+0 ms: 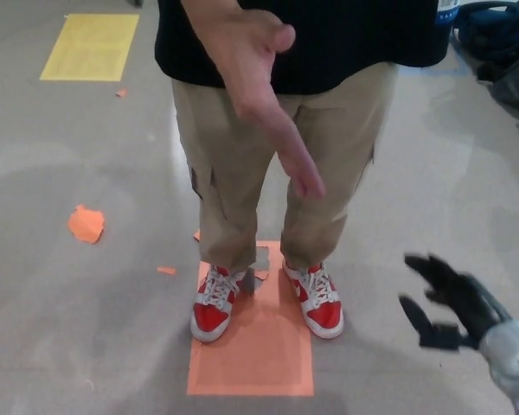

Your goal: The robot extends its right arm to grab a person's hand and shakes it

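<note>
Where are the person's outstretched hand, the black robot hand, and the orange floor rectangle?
person's outstretched hand [258,86], head view, on the palm.
black right robot hand [445,301], head view, on its middle, fingers apart.
orange floor rectangle [259,350], head view, on bare surface between the shoes.

A: Is the way open for your right hand [454,303]?

B: Yes. You have only bare floor [450,199] between it and the person's hand [264,95].

A: What blocks you?

B: The person's legs [281,173] stand right behind that hand. Dark bags [502,43] sit far off.
</note>
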Motion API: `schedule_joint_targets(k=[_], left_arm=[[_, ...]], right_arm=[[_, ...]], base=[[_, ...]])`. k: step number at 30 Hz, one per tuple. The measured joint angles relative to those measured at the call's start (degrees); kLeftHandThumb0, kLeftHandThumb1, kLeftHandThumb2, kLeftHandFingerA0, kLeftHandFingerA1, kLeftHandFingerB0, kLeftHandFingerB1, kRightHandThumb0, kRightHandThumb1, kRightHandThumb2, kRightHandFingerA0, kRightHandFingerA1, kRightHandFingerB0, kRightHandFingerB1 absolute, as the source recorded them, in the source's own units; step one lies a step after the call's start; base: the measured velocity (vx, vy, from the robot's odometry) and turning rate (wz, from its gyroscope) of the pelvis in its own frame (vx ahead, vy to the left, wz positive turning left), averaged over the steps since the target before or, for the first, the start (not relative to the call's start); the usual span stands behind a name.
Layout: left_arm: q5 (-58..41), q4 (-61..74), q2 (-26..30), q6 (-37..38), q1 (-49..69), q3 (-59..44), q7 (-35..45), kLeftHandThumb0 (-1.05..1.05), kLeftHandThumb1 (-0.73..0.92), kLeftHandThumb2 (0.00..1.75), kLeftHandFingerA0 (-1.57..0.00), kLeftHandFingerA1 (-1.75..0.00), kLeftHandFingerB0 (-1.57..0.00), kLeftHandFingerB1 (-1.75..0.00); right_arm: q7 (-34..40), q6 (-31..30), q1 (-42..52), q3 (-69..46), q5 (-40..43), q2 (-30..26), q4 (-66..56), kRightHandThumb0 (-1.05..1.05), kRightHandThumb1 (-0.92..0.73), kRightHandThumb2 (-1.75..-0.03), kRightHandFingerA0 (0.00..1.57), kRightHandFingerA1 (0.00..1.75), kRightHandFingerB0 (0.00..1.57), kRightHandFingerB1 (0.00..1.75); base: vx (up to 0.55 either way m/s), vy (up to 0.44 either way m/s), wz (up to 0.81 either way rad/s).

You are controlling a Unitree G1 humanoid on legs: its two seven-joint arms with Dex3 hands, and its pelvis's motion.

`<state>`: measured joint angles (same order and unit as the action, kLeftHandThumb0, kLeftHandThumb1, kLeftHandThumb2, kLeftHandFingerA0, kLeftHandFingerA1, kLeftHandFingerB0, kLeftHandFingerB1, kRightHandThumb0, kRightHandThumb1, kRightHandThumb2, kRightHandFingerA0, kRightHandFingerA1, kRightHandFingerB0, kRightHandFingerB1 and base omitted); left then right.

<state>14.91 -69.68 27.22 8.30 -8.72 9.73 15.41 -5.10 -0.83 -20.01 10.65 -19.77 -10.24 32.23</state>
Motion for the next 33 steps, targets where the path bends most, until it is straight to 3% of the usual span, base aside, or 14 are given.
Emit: schedule_joint_targets(k=[11, 12, 15, 16, 20, 28, 33], left_arm=[[0.10, 0.01, -0.01, 0.01, -0.53, 0.73, -0.02, -0.49, 0.80, 0.64, -0.31, -0.32, -0.29, -0.32], [0.11, 0.01, -0.01, 0.01, -0.57, 0.79, -0.02, -0.47, 0.79, 0.64, -0.33, -0.33, -0.32, -0.33], [0.21, 0.01, -0.01, 0.01, -0.70, 1.05, -0.03, -0.49, 0.78, 0.65, -0.29, -0.31, -0.31, -0.33], [0.22, 0.00, 0.00, 0.01, -0.72, 1.07, -0.03, -0.49, 0.79, 0.64, -0.29, -0.32, -0.28, -0.32], [0.30, -0.01, 0.00, 0.02, -1.04, 1.11, 0.00, -0.46, 0.79, 0.64, -0.26, -0.32, -0.29, -0.33], [0.20, -0.08, 0.01, 0.29, -1.40, 0.75, 0.48, -0.48, 0.80, 0.64, -0.30, -0.32, -0.31, -0.33], [0.22, -0.14, 0.04, 0.36, -1.75, 0.78, 0.63, -0.48, 0.79, 0.64, -0.29, -0.32, -0.26, -0.32]], right_arm=[[-2.59, -6.17, -4.62, 1.97, -4.03, 2.63, -22.63, -0.83, -0.83, -1.16, 0.00, 0.22, 0.00, 0.22], [-2.84, -6.71, -5.20, 2.21, -4.47, 2.85, -23.98, -0.87, -0.80, -0.99, 0.00, 0.16, 0.00, 0.19], [-4.36, -9.56, -8.45, 3.51, -6.72, 3.77, -30.64, -0.85, -0.78, -0.94, 0.00, 0.20, 0.00, 0.20], [-4.74, -10.22, -9.31, 3.85, -7.23, 3.92, -32.01, -0.87, -0.83, -1.18, 0.00, 0.24, 0.00, 0.23], [-7.04, -14.63, -15.21, 6.02, -10.60, 5.18, -39.39, -0.85, -0.81, -1.15, 0.00, 0.25, 0.00, 0.24], [-10.53, -22.10, -24.76, 10.07, -15.89, 6.77, -43.08, -0.92, -0.80, -1.14, 0.00, 0.22, 0.00, 0.22], [-12.68, -26.91, -29.76, 13.21, -19.26, 7.30, -41.89, -0.92, -0.70, -1.09, 0.00, 0.27, 0.01, 0.26]], base=[[0.00, 0.000, 0.00], [0.00, 0.000, 0.00], [0.00, 0.000, 0.00], [0.00, 0.000, 0.00], [0.00, 0.000, 0.00], [0.00, 0.000, 0.00], [0.00, 0.000, 0.00]])
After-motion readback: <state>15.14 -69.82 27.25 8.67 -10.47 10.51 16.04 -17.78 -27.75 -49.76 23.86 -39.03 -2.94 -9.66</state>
